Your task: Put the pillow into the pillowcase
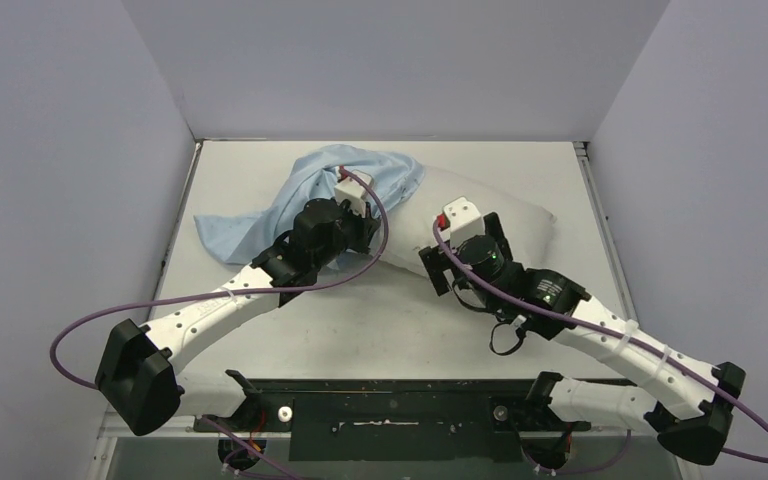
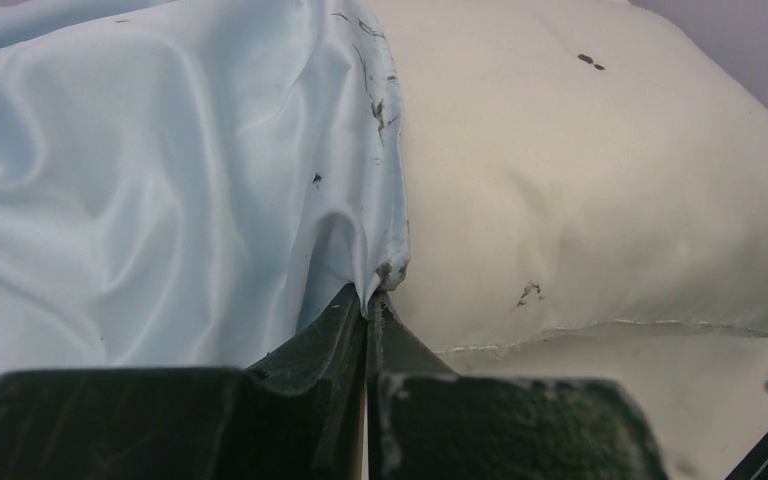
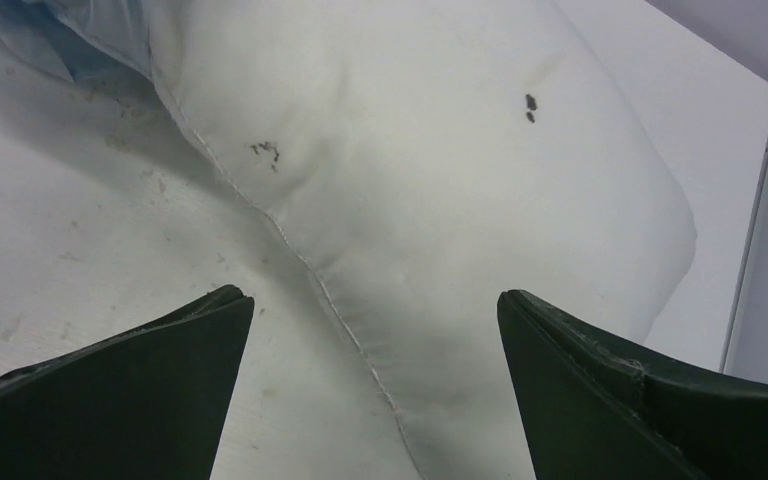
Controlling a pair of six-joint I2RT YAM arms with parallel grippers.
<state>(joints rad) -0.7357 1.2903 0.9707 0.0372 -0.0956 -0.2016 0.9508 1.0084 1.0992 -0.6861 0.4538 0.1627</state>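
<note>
The off-white pillow (image 1: 520, 212) lies at the back middle of the table, its left part covered by the light blue pillowcase (image 1: 360, 178). My left gripper (image 1: 358, 222) is shut on the pillowcase's hem (image 2: 390, 262), right where the blue cloth (image 2: 160, 180) meets the pillow (image 2: 600, 200). My right gripper (image 1: 460, 245) is open well above the pillow's near edge. Its fingers straddle the seam of the pillow (image 3: 440, 150) with nothing between them, the right gripper (image 3: 375, 300) hovering over it. A bit of blue pillowcase (image 3: 90, 30) shows at the upper left.
The white table (image 1: 380, 320) is enclosed by grey walls on three sides. A metal rail (image 1: 600, 230) runs along its right edge. A flat tail of the pillowcase (image 1: 225, 232) spreads toward the left wall. Purple cables (image 1: 80, 335) loop beside both arms.
</note>
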